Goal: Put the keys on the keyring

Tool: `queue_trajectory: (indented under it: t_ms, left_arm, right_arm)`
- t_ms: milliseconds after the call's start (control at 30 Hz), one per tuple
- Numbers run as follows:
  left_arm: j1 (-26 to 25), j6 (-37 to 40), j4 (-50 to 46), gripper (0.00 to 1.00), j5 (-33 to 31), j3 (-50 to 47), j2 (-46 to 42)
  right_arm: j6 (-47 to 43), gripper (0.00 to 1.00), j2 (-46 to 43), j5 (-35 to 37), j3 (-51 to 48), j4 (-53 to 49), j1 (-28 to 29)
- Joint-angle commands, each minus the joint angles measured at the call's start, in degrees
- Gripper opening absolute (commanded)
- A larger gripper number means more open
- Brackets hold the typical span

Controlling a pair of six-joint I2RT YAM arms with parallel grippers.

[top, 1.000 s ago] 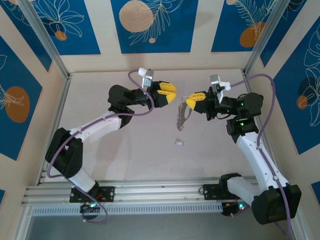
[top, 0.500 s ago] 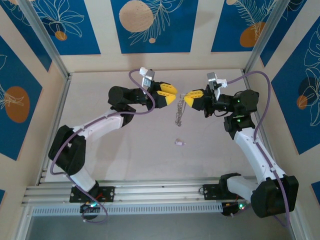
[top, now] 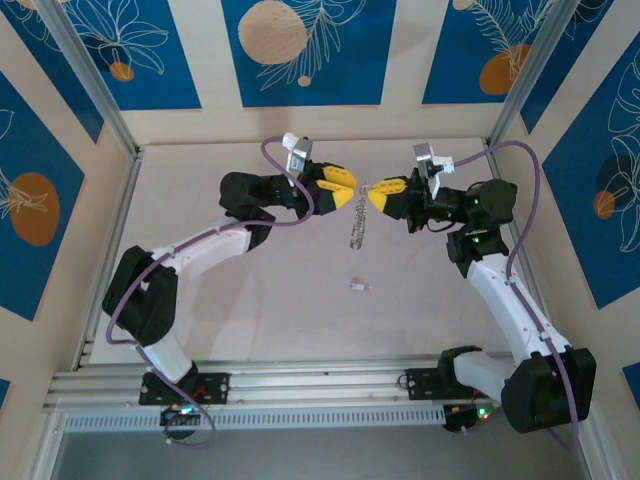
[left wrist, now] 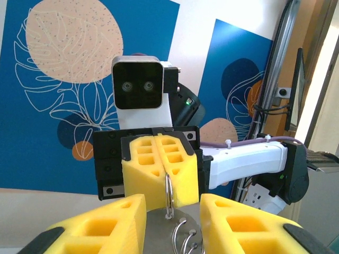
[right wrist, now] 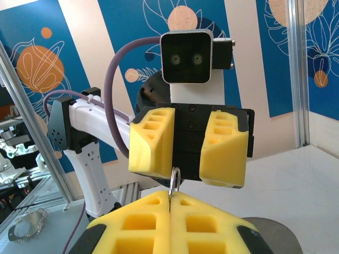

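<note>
right hand (top: 373, 189) — clamped on keyring (top: 358, 222) | left hand (top: 350, 190) — partly open, empty | lilac key (top: 359, 286) on desk (top: 250, 300)

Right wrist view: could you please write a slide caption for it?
Right gripper, shut on the keyring, faces the open left gripper.

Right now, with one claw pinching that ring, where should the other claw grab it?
Probably the short arc of the keyring poking out past the shut right gripper. The left gripper, jaws apart, faces it head-on, so coming straight in from that side and closing across the thin wire looks best.
</note>
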Motion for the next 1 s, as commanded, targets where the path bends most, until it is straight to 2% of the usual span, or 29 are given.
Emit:
queue_trajectory:
  t_ms: [0,333,667,833,967]
  left_arm:
    - [-0.77,-0.92,3.36,0.32,1.47,2.27,0.63]
    - [-1.83,-2.13,3.99,0.32,2.08,4.27,2.25]
    - [-2.55,-2.22,3.71,0.23,2.30,5.06,2.99]
    - [-2.79,-2.22,3.72,0.15,2.25,5.15,3.08]
    - [-2.91,-1.94,3.45,0.00,2.59,5.41,3.03]
  right_arm:
    - [0.45,0.00,0.02,1.27,0.81,2.30,0.52]
    - [0.45,0.00,0.12,1.59,0.55,2.57,0.67]
    - [0.34,0.00,0.02,1.95,0.21,2.53,0.68]
    - [0.53,0.00,-0.06,1.81,0.20,2.56,0.67]
    - [0.71,0.00,-0.07,1.91,0.20,2.55,0.70]
